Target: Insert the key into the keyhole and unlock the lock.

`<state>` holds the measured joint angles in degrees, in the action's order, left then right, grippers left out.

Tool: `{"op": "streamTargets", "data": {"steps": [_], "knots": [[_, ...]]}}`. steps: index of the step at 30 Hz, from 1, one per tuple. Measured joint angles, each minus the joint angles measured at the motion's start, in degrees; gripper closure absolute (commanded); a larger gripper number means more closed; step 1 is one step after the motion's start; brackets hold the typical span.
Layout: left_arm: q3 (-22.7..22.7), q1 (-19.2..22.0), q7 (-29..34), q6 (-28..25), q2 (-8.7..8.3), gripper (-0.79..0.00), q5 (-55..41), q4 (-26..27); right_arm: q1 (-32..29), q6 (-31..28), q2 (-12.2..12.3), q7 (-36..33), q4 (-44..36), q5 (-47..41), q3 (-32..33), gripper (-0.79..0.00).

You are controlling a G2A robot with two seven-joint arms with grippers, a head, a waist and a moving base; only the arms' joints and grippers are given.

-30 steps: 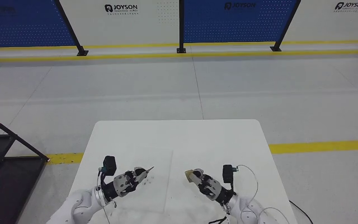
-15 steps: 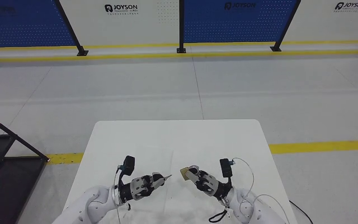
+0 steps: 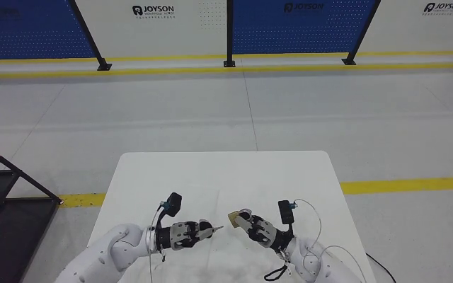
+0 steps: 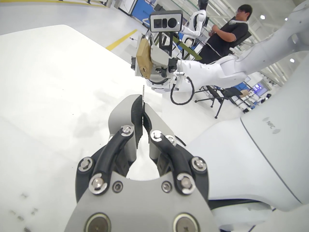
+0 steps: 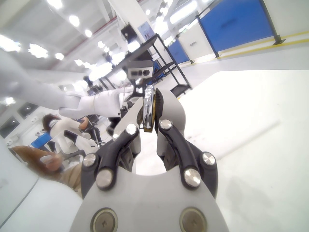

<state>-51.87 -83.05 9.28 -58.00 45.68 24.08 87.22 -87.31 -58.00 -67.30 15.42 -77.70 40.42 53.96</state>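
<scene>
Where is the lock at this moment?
In the top view the lock is clamped in the right gripper over the table, just apart from the key held by the left gripper.

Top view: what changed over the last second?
The left tool, shut on the key, moved inward toward the lock. The key tip is now close to the lock but not yet in. The right tool first shifted the lock slightly inward, then held. Both grips are unchanged, and the table is as before.
</scene>
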Motion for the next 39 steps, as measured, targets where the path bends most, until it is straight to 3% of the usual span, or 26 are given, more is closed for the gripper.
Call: {"op": "streamTargets", "data": {"steps": [9,17,26,39], "knots": [[2.4,6.3,12.7,0.0,-1.68,0.000,-11.7,0.7,-0.6,0.3,-0.3,1.1,-0.9,-3.0,-0.3,0.000],[2.4,6.5,12.9,0.0,-1.72,0.000,-12.1,0.6,-0.4,0.0,-0.5,1.7,-1.6,-10.5,-2.5,0.000],[2.6,6.1,13.1,0.1,-1.65,0.000,-13.9,1.3,-0.6,0.6,-0.5,1.6,-1.9,-10.5,-2.4,0.000],[2.9,7.3,21.2,0.0,-2.35,0.000,-25.7,1.8,-2.2,1.7,-1.5,4.9,-3.7,-5.5,-2.1,0.000]]}}
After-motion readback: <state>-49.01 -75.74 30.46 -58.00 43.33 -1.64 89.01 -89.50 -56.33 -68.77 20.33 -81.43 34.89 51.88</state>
